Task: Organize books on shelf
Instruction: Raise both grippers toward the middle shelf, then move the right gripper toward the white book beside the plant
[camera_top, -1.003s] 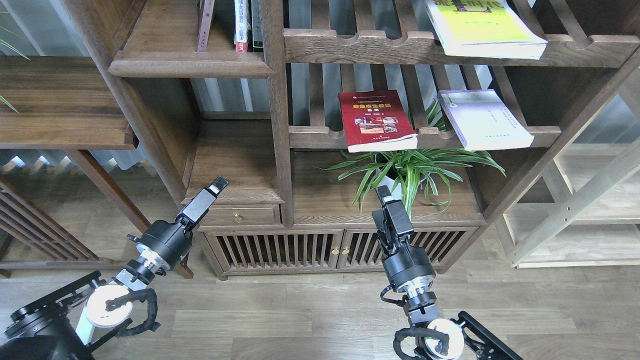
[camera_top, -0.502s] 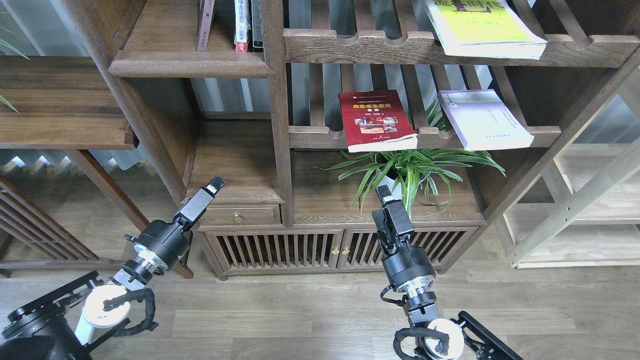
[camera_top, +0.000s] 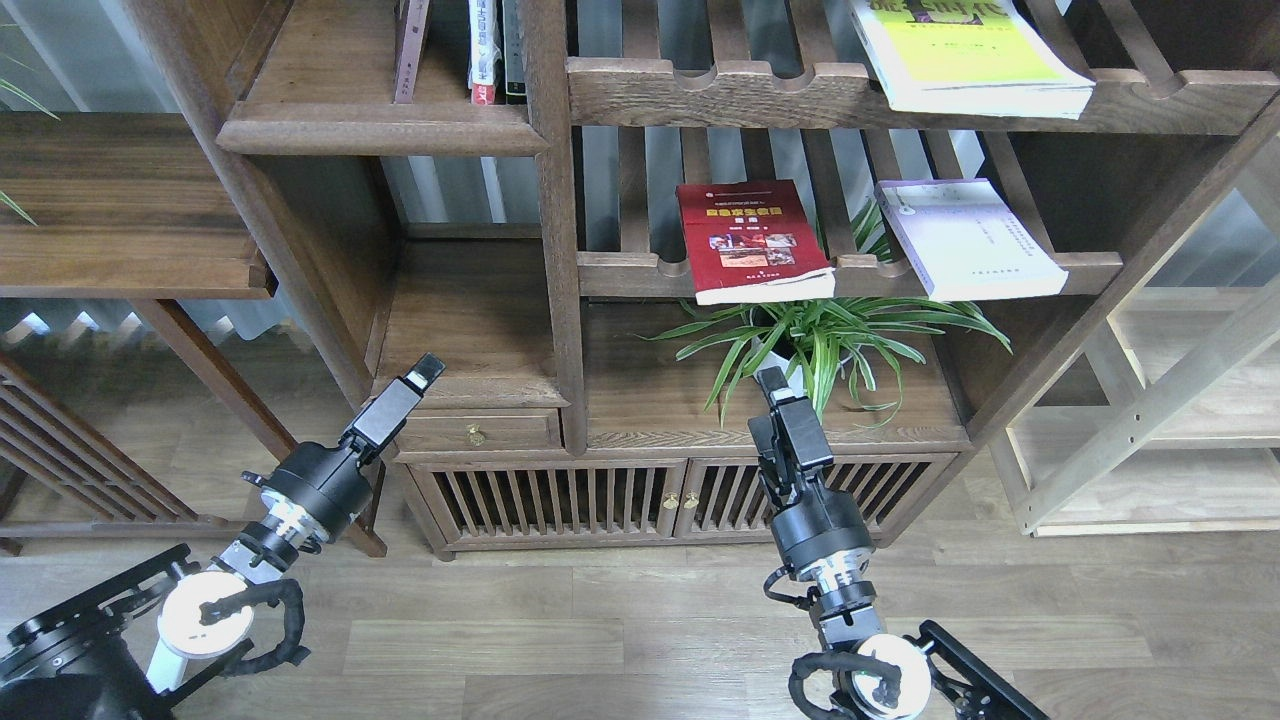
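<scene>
A red book (camera_top: 750, 240) with small photos lies flat on the middle slatted rack. A pale lavender-white book (camera_top: 968, 240) lies to its right on the same rack. A thick yellow-green book (camera_top: 965, 55) lies on the upper slatted rack. The solid dark-brown shelf (camera_top: 380, 125) at upper left holds thin upright spines. My left gripper (camera_top: 428, 368) is low, in front of the small drawer, holding nothing. My right gripper (camera_top: 771, 380) is low, in front of the potted plant, below the red book, holding nothing. Both look closed, seen end-on.
A spider plant (camera_top: 820, 340) in a white pot stands on the cabinet top under the middle rack. A drawer (camera_top: 480, 432) and slatted cabinet doors (camera_top: 620, 500) are below. Pale light-wood shelving (camera_top: 1180, 420) stands at the right. A dark side shelf (camera_top: 120, 200) stands at the left.
The left arm has drifted slightly left and down. The right gripper has shifted very slightly up and right. The books have not moved.
</scene>
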